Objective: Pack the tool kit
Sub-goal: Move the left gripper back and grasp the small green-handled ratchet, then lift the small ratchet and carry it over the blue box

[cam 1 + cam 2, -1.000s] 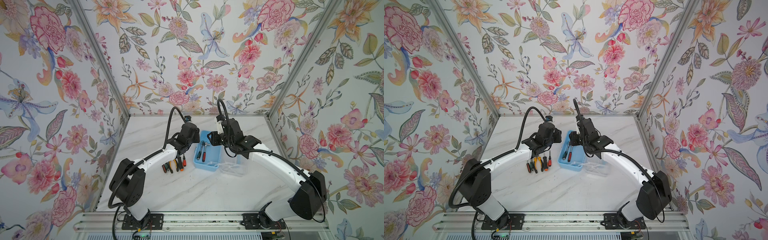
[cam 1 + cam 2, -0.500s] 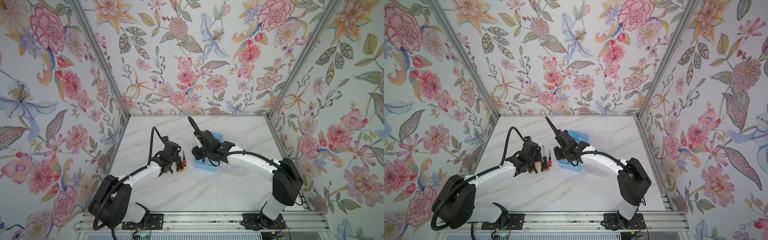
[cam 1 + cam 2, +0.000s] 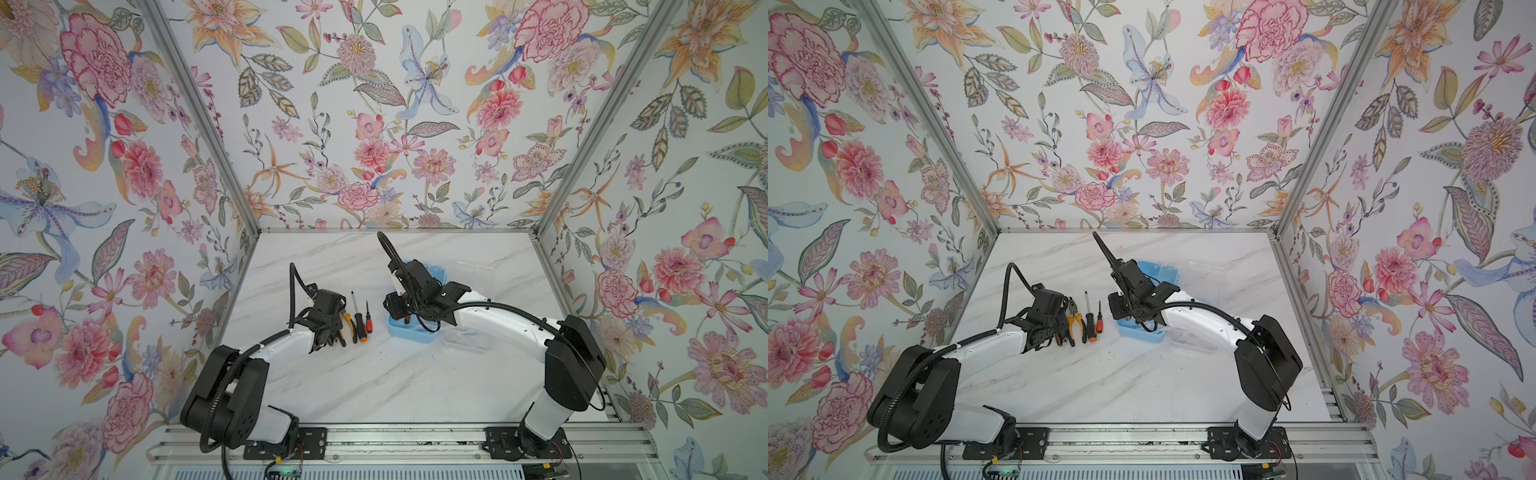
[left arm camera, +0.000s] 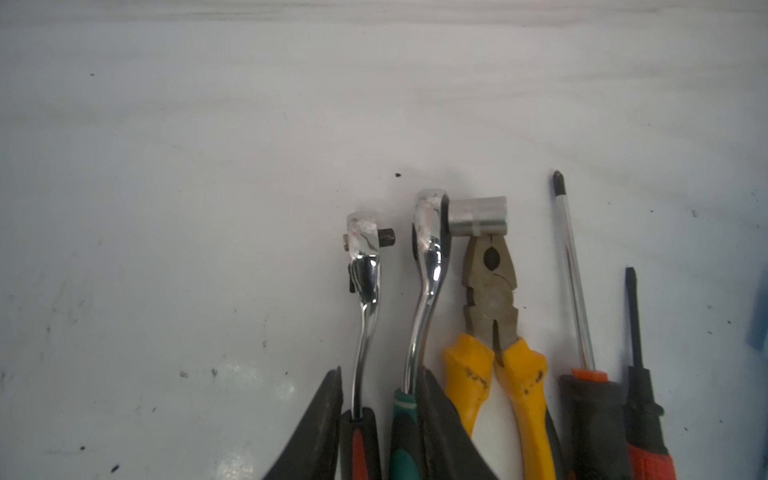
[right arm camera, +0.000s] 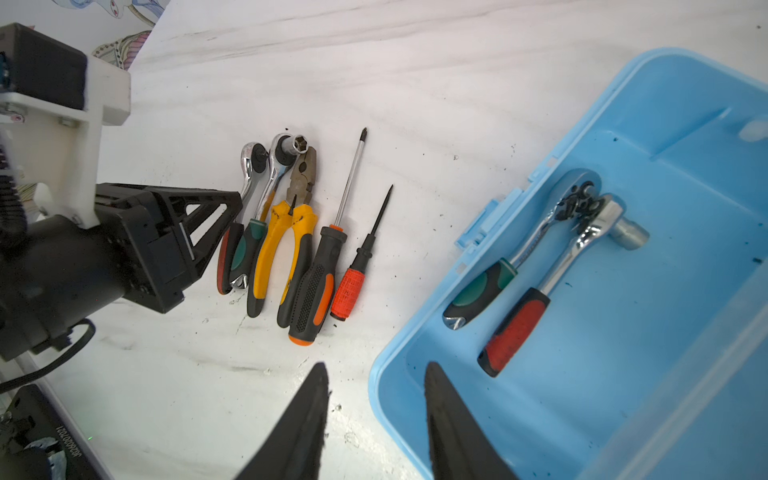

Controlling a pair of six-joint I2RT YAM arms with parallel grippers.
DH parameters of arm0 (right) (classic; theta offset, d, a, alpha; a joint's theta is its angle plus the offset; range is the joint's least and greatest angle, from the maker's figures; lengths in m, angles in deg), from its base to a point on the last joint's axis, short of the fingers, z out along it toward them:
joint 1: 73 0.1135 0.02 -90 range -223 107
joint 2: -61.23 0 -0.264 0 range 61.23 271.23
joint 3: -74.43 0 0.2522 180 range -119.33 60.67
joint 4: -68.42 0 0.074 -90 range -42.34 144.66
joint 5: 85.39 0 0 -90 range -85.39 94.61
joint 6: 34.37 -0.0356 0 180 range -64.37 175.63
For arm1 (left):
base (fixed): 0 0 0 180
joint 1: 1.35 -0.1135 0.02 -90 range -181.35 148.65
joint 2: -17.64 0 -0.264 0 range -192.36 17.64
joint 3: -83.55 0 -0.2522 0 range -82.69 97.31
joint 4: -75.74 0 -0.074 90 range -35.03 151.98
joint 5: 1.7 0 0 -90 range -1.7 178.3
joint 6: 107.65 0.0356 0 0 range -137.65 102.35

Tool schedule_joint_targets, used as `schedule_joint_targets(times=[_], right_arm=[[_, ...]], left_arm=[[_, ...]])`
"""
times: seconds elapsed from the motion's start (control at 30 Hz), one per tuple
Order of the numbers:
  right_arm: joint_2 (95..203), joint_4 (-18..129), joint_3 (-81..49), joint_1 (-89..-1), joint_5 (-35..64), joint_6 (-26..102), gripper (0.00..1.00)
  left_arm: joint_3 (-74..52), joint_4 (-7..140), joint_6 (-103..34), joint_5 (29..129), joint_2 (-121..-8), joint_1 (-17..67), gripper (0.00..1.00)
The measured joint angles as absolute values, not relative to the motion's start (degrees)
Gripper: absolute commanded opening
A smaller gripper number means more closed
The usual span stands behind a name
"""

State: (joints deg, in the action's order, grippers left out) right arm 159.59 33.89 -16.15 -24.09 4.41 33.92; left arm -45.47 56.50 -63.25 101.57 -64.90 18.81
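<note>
We note left fingers [image 4: 324, 424] straddling two chrome ratchet wrenches [image 4: 365, 291] beside the blue plastic toolbox [image 5: 665, 332], right fingers [image 5: 307, 415] narrow, empty.

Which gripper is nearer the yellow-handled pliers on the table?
Left. The left gripper straddles the ratchet handles right beside the yellow-handled pliers; the right gripper hovers at the blue plastic box's rim, beyond both screwdrivers.
</note>
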Motion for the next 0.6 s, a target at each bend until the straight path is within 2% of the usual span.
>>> schedule_joint_targets(times=[0.33,0.6], right_arm=[[160.49,33.84,-16.45,-24.77,4.95,33.77,0.40],[161.32,33.89,-17.57,-24.86,5.48,33.74,0.40]], left_arm=[[-45.17,59.69,-60.67,98.84,-71.37,16.14,0.27],[-43.29,62.49,-59.89,99.08,-74.78,16.01,0.15]])
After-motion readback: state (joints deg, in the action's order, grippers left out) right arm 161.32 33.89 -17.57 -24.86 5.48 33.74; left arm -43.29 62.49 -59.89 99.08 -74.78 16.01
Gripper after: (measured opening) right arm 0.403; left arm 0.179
